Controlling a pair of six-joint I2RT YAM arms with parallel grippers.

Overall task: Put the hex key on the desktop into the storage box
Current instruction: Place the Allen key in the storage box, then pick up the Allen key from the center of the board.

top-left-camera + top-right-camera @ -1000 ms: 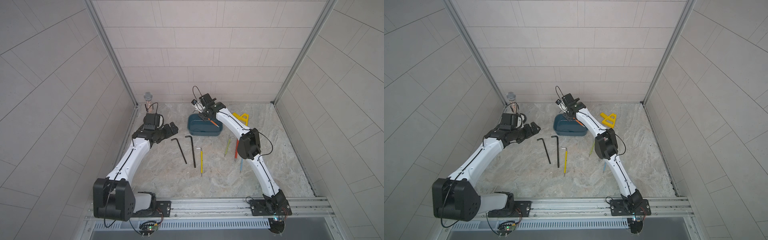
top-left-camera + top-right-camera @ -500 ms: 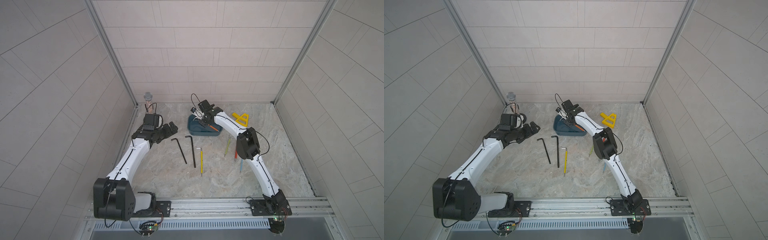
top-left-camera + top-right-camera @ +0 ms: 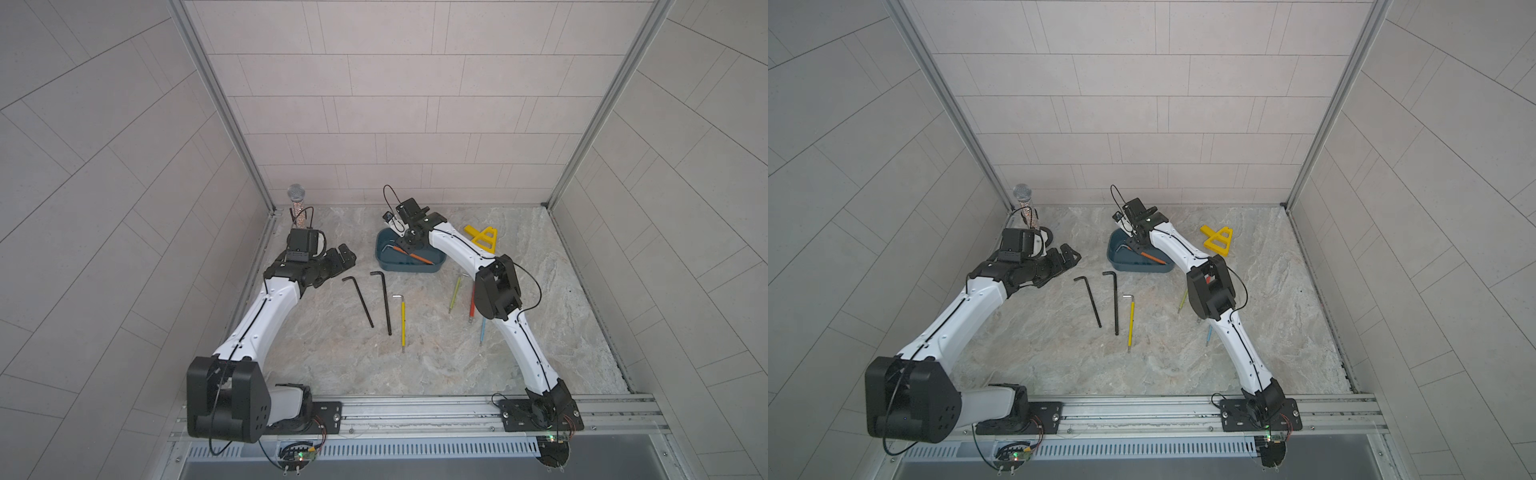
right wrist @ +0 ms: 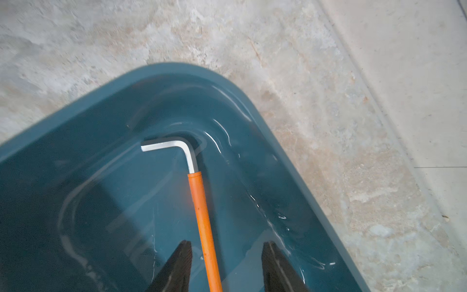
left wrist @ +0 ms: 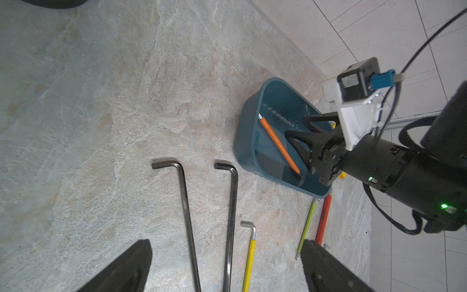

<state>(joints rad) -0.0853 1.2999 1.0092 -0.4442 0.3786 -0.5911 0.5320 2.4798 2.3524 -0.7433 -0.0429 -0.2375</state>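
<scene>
Clock read from the centre of the table [image 3: 436, 365], 12 = back wall. Seven hex keys total: six on the table, one in the box.

- 4 o'clock, nearest the rail: blue hex key [image 3: 482, 332], right beside the right arm.
- 7 o'clock: yellow hex key [image 3: 402, 320].
- 9 o'clock: two black ones side by side, not touching: longer black hex key [image 3: 386, 303], then shorter black hex key [image 3: 361, 303] further out.
- 3 o'clock: red hex key [image 3: 472, 303] and green hex key [image 3: 455, 293] close together, red partly hidden by the right elbow.
- 10 o'clock: left claw [image 3: 343, 255] over the table, jaws wide apart, nothing in it.
- 12 o'clock: one storage box [image 3: 407, 267], just past the black keys' bent ends. Orange hex key [image 4: 203, 222] lies diagonally on its floor, bent end near a corner.
- Right claw [image 4: 227, 243] hangs over the box, jaws parted either side of the orange shaft, a gap on both sides, not gripping.
- 1 o'clock, beyond the box: one yellow frame [image 3: 471, 229].
- 11 o'clock corner: one microphone [image 3: 296, 197], upright.
</scene>
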